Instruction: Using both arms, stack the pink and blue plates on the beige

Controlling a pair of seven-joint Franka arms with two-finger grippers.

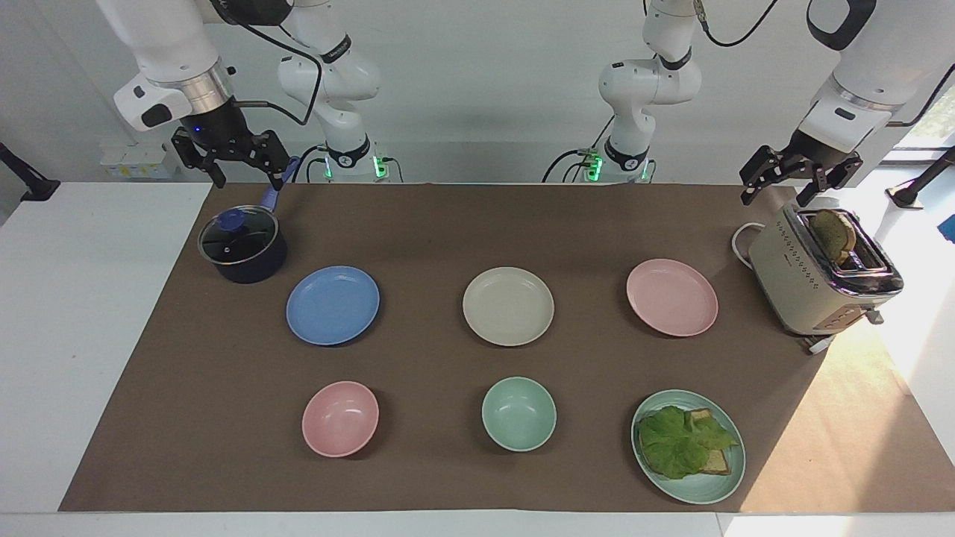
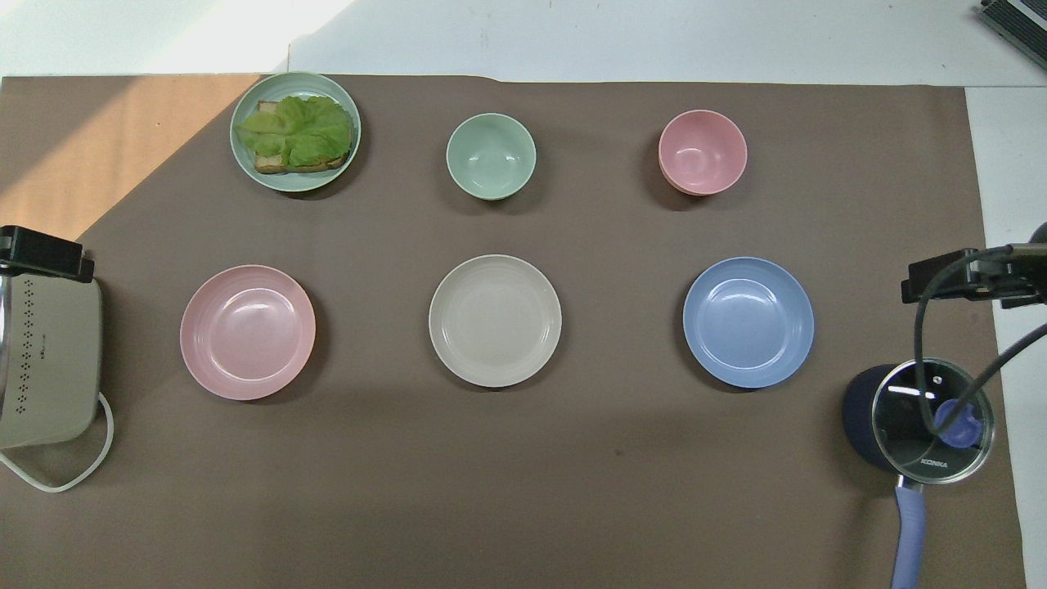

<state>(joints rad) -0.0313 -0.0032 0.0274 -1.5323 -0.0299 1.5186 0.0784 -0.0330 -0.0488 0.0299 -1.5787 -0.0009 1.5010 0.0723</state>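
Note:
Three shallow plates lie in a row across the middle of the brown mat. The beige plate [image 1: 508,306] [image 2: 495,320] is in the centre. The blue plate [image 1: 333,305] [image 2: 748,321] is beside it toward the right arm's end, and the pink plate [image 1: 671,297] [image 2: 247,331] toward the left arm's end. All three are bare and apart from each other. My right gripper [image 1: 250,177] hangs open and holds nothing, near the pot's side farther from the robots. My left gripper [image 1: 776,198] hangs open and holds nothing, near the toaster's end farther from the robots.
A dark lidded pot [image 1: 242,245] stands near the blue plate, a beige toaster [image 1: 817,280] with toast near the pink plate. Farther from the robots sit a pink bowl [image 1: 340,418], a green bowl [image 1: 518,413] and a mint plate [image 1: 735,466] with lettuce on bread.

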